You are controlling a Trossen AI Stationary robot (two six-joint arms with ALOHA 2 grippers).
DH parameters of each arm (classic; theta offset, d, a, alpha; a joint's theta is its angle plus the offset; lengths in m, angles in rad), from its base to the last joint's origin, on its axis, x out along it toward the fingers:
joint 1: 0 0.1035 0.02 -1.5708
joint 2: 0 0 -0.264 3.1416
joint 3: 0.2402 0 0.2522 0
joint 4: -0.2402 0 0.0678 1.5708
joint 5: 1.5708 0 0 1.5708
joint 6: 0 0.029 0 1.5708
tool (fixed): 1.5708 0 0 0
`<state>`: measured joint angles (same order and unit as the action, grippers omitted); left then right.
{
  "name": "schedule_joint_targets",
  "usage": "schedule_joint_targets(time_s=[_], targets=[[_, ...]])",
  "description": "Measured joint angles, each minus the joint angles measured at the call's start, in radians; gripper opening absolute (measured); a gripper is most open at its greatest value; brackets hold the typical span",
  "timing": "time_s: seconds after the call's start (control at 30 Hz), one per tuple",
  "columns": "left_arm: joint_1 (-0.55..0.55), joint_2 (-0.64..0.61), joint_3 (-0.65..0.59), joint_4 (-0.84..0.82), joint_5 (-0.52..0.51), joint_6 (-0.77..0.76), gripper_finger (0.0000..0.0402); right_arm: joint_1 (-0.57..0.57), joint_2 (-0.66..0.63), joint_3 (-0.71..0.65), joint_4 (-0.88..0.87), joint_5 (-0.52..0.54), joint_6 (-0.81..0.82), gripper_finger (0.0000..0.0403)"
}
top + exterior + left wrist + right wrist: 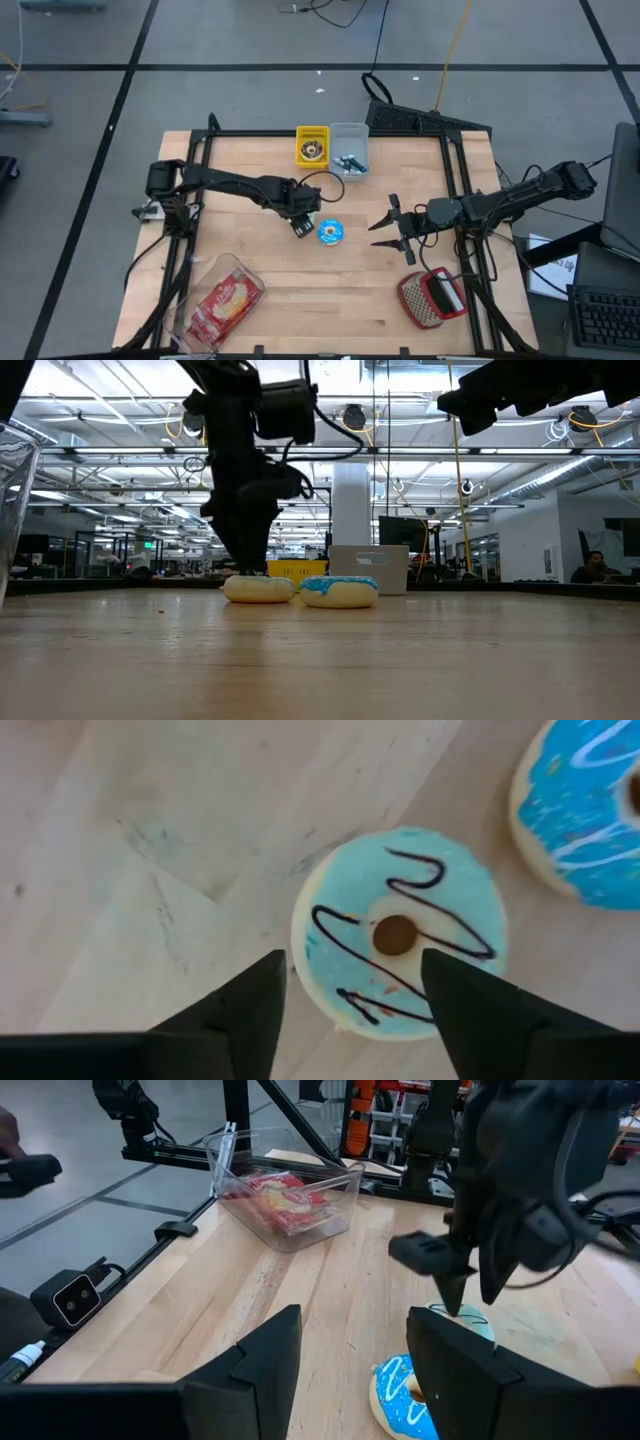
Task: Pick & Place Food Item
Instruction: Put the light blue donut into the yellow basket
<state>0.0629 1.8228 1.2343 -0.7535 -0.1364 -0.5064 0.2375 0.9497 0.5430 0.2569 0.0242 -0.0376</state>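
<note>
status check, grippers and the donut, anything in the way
Left gripper open, above pale blue donut on table. Right gripper open, hovering aside. Bright blue donut close beside the target.

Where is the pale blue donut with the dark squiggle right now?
The pale blue donut lies on the table near its middle, under the left gripper, whose open fingers hang above it, just left of the bright blue donut.

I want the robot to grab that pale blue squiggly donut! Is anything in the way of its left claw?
Nothing visible blocks it. The left gripper hangs open right above the pale blue donut. The bright blue donut lies beside it, apart, not between them.
</note>
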Motion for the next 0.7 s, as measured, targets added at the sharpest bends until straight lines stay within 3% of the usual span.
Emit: schedule_joint_targets(time_s=[0.3,0.7], targets=[[0.011,0.077,0.000,0.002,0.001,0.007,0.0263,0.000,0.000,0.000,0.000,0.000,0.000,0.0171],[0.019,0.102,0.000,0.051,-0.009,0.033,0.0218,0.000,0.000,0.000,-0.005,0.000,0.000,0.0171]])
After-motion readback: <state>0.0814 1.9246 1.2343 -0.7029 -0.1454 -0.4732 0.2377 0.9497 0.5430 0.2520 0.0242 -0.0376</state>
